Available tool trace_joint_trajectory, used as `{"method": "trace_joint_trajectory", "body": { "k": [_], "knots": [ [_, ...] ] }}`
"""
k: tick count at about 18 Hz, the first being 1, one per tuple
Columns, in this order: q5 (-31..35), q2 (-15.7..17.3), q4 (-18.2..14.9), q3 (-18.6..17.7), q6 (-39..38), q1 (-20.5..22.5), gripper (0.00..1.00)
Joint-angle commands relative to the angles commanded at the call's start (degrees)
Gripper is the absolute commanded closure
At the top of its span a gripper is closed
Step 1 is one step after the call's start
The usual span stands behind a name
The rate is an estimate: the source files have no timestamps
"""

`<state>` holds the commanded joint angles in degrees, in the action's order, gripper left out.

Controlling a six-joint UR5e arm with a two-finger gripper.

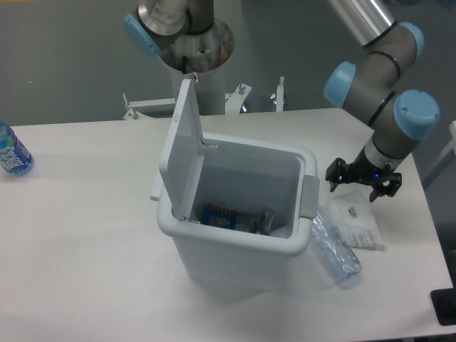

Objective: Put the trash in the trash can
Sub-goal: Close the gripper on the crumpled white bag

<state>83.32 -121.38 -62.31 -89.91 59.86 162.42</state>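
The black two-finger gripper hangs with its fingers spread wide and nothing between them, just above the far edge of the small flat clear plastic bag with a white printed label, which lies on the white table at the right. Just left of the bag lies the crushed clear plastic bottle, beside the pale grey-white rectangular plastic bin, whose flap lid stands upright. Inside the bin, blue packaging is partly hidden by the near wall. A blue-labelled bottle is cut off at the far left edge.

The arm reaches in from the upper right, wrist bent down, its black gripper hanging just right of the trash can, fingers spread apart.
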Motion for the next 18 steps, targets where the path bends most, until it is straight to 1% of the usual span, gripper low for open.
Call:
{"method": "trace_joint_trajectory", "body": {
  "k": [2, 4, 5, 7, 10, 11, 12, 13, 18],
  "knots": [
    [-0.09, 0.0, 0.0, 0.09, -2.02, -0.18, 0.08],
    [-0.18, -0.52, 0.17, 0.17, -3.43, -0.7, 0.21],
    [-0.09, -0.61, 0.18, 0.26, -3.87, -0.97, 0.31],
    [-0.09, -0.53, 0.09, 0.35, -4.14, -1.06, 0.48],
    [-0.09, -0.35, 0.09, 0.61, -4.93, -1.06, 0.84],
    [-0.18, -0.18, 0.0, 0.62, -4.93, -1.06, 0.92],
    [-0.18, 0.0, 0.0, 0.62, -4.93, -1.06, 0.96],
    [-0.18, 0.17, 0.0, 0.7, -4.93, -1.06, 0.97],
    [-0.18, 1.84, -0.44, 0.88, -4.93, -0.62, 0.97]
  ]
}}
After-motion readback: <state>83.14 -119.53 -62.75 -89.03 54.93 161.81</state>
